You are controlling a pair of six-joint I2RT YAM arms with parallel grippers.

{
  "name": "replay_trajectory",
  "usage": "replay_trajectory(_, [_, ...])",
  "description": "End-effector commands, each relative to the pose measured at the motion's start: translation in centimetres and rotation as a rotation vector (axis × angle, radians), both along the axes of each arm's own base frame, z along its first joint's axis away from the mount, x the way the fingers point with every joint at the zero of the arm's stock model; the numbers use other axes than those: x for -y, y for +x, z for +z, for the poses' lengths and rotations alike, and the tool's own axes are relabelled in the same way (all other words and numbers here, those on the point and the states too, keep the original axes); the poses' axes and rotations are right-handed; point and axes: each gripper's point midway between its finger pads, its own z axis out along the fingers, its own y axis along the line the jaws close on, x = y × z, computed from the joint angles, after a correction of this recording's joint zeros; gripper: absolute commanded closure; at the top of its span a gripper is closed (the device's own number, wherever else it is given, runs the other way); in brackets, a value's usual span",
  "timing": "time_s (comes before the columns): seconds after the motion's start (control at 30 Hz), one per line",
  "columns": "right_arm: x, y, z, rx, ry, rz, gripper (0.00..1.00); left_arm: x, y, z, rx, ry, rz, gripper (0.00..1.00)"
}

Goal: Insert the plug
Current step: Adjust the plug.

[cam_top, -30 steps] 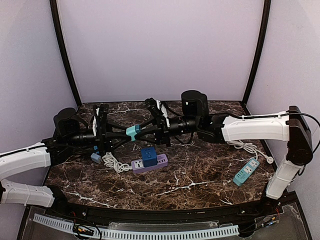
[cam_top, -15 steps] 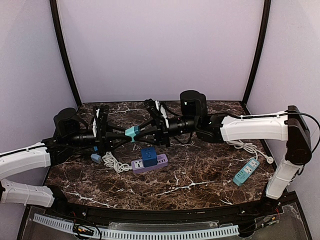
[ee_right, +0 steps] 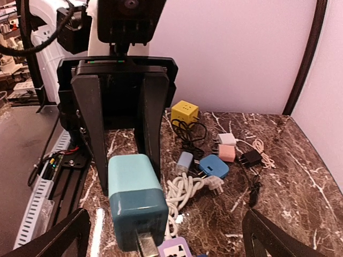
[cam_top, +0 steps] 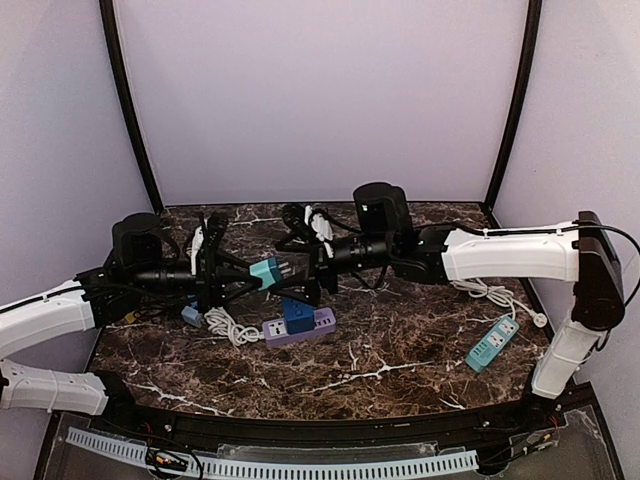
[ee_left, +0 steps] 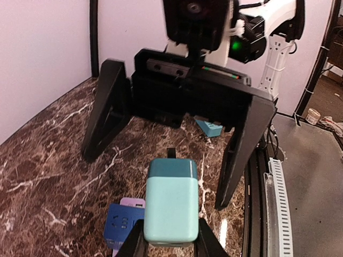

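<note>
Plug held above the table, clear of it; long axis runs 9 to 3 o'clock in the top view; pale teal body at the 9 o'clock end, darker band and prongs at the 3 o'clock end, aimed at the right arm.

Left gripper clenched on the pale end of the plug, a finger on either side.

Right gripper released, fingers spread wide, directly at 3 o'clock of the prongs and not touching the plug; it stands in the prongs' line.

Purple power strip lies on the table at 5 o'clock of the plug, well below it; blue cube adapter sits on its middle; a socket face shows at the strip's 9 o'clock end.

White coiled cable at 9 o'clock of the strip.

Teal power strip well apart at 3 o'clock.

Right wrist view, beyond the plug: yellow cube, pink adapter, round blue plug, loosely clustered.
</note>
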Motion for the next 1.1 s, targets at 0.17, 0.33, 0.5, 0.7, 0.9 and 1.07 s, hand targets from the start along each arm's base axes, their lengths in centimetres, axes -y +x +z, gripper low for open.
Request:
replay_trajectory(0.17, [0.0,-1.8,-1.9,0.652,-0.148,-0.075,0.01,-2.9,1.2,-4.9,-0.348,0.205,0.22,0.99])
replay_trajectory(0.33, [-2.4,-1.5,-3.5,0.85,-0.206,-0.096,0.02,-2.8,1.1,-4.9,-0.417,0.184,0.219,0.99])
replay_trajectory(0.5, [-3.1,0.3,-4.0,0.926,-0.24,-0.16,0.01,-2.5,0.8,-4.9,-0.436,0.179,0.198,0.99])
replay_trajectory(0.7, [-3.5,1.6,-4.0,0.978,-0.251,-0.224,0.17,-2.4,0.7,-4.9,-0.437,0.176,0.185,0.99])
replay_trajectory(0.9, [-4.2,1.5,-3.4,0.984,-0.208,-0.225,0.31,-2.3,0.8,-5.2,-0.44,0.179,0.185,0.99])
replay_trajectory(1.07, [-4.3,1.8,-3.8,0.98,-0.22,-0.231,0.59,-2.2,0.9,-4.9,-0.431,0.17,0.177,0.99])
